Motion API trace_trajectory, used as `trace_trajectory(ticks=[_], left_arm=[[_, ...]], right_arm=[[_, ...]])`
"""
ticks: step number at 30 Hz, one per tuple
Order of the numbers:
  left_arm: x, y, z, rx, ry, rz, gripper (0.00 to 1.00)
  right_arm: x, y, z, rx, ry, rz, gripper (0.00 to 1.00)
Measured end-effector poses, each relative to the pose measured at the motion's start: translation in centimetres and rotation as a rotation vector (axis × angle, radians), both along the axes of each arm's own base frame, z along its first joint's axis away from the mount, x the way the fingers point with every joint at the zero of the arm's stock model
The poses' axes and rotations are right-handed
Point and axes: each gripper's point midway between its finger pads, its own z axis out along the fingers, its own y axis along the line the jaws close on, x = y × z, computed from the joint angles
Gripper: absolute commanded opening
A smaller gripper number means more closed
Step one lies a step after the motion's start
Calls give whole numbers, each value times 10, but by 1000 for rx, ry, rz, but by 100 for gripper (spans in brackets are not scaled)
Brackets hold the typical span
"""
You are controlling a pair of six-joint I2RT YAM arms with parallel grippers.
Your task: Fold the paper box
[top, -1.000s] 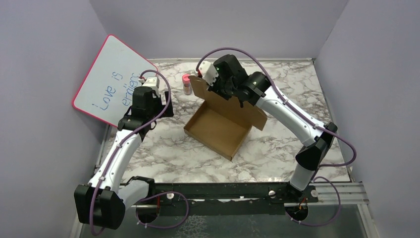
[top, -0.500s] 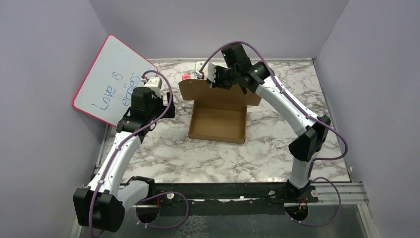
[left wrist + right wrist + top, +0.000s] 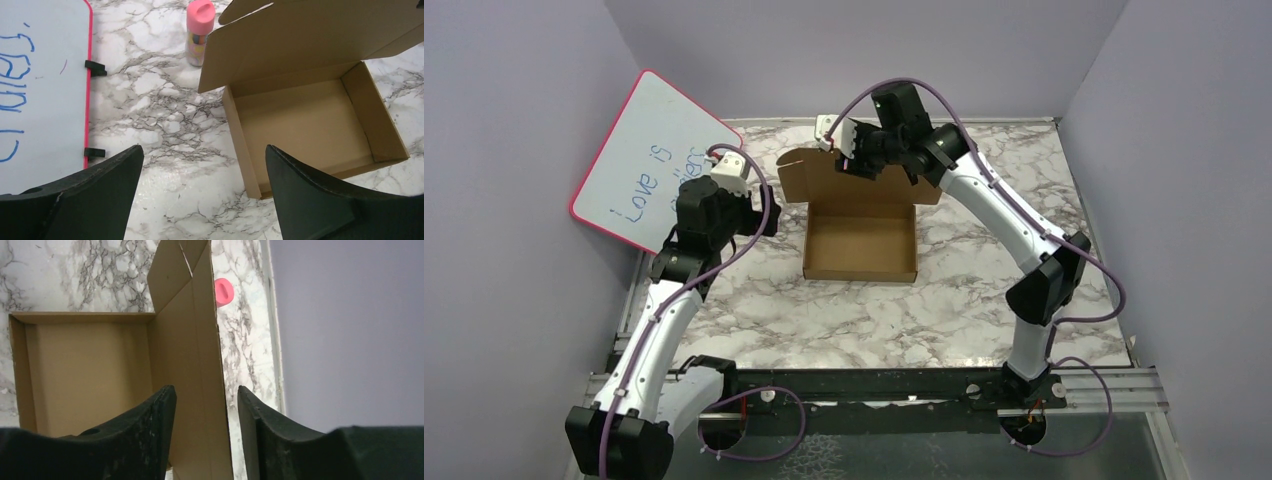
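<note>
Left gripper (image 3: pixel 202 150): hanging over the marble, fingers spread wide, gripping nothing.
Right gripper (image 3: pixel 206 390): straddling the paper box (image 3: pixel 861 248) lid (image 3: pixel 185 340), fingers parted.
Pink-capped bottle (image 3: pixel 199 32): hiding behind the lid in the top view.
Whiteboard (image 3: pixel 40 85): running off the table's left edge.

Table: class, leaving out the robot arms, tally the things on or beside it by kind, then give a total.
Paper box: 1
Whiteboard, pink-framed: 1
Small bottle, pink-capped: 1
Total: 3

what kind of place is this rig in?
Probably a lab test cell: plain lilac partition walls around a marble-patterned tabletop, a brown cardboard box and pink-framed whiteboard as props.
</note>
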Motion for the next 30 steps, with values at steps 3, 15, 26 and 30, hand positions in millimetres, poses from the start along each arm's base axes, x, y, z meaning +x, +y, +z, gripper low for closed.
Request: trace_trajectory(ticks=[3,15,26,30], left_arm=[[3,-5,7,-2,-24,-31,90],[33,-16,44,61,-93,-115,83],[57,-35,68,150,-120,-281,79],[68,-42,63,180,-99,-341,76]], right_arm=[[-5,-9,10,28,-5,-47,65],[-24,-101,29,115,38,-346,70],[-17,-156,12,125,84,-545,69],[-10,-172,8,122,87,-583,67]])
